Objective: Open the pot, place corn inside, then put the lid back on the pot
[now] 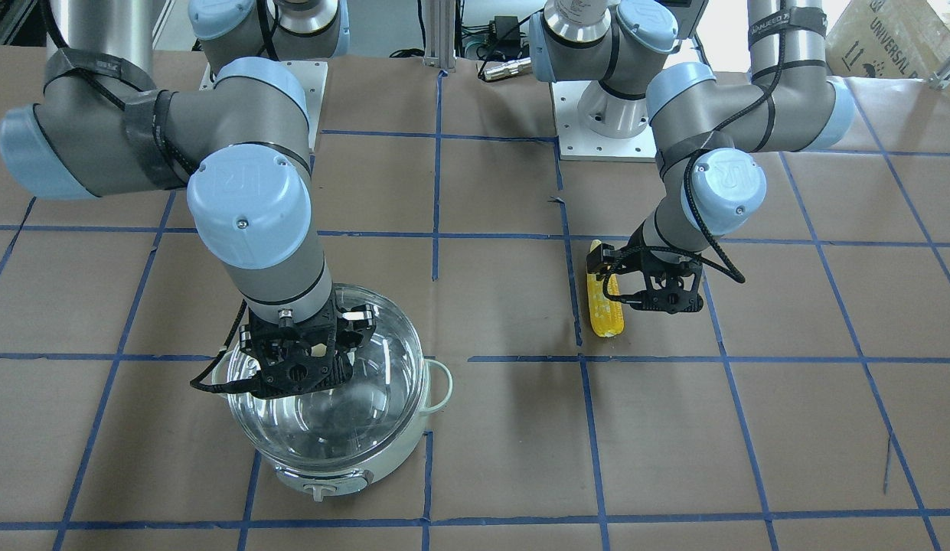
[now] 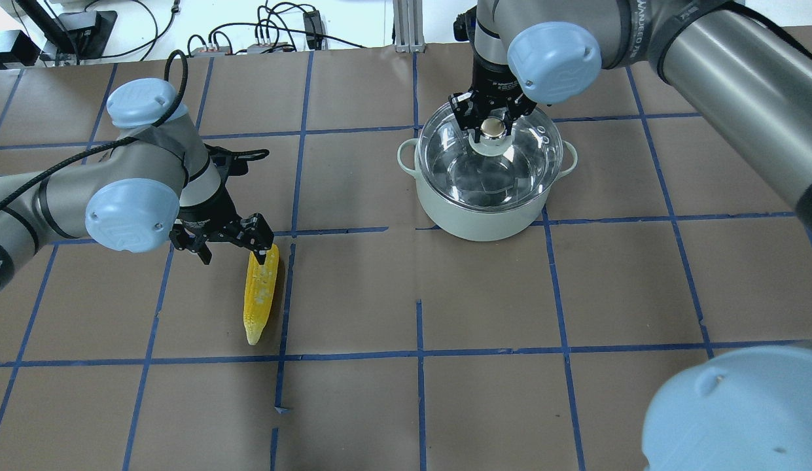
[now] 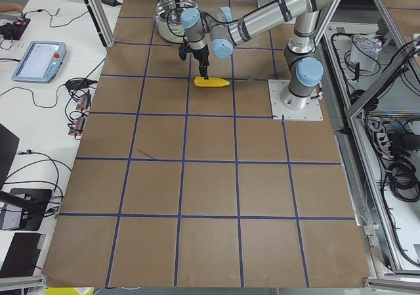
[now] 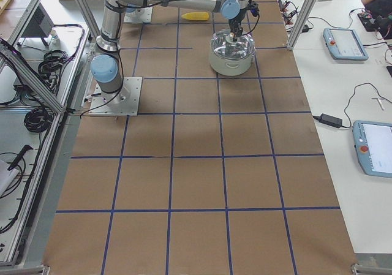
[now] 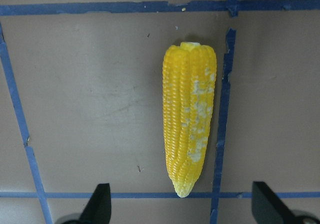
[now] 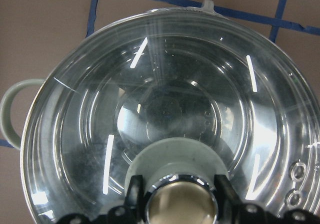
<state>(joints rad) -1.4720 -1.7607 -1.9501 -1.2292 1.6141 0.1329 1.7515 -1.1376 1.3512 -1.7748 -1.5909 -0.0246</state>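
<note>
Corn (image 2: pixel 260 294) lies on the table (image 2: pixel 576 294), well left of the pot (image 2: pixel 477 219), under the wide-open left gripper (image 2: pixel 234 252). The right gripper (image 2: pixel 489 124) clamps the seated lid (image 2: pixel 491 163). Opening is in hand, I judge; next, lift straight up.

The pale blue round joint cap (image 1: pixel 245 184) of my right arm carries the raised letters "UR", and the matching pale blue cap (image 1: pixel 731 180) of my left arm shows the same "UR". A brown cardboard box (image 1: pixel 896 38) has black print reading "UNIVERSAL", then a word cut off at the edge. The black fabric strap (image 2: pixel 648 26) round my right arm bears white lettering that looks like "WANJEED", though I am not sure. Small white print on the wrist above my right end effector (image 2: pixel 489 127) is too small to read
</note>
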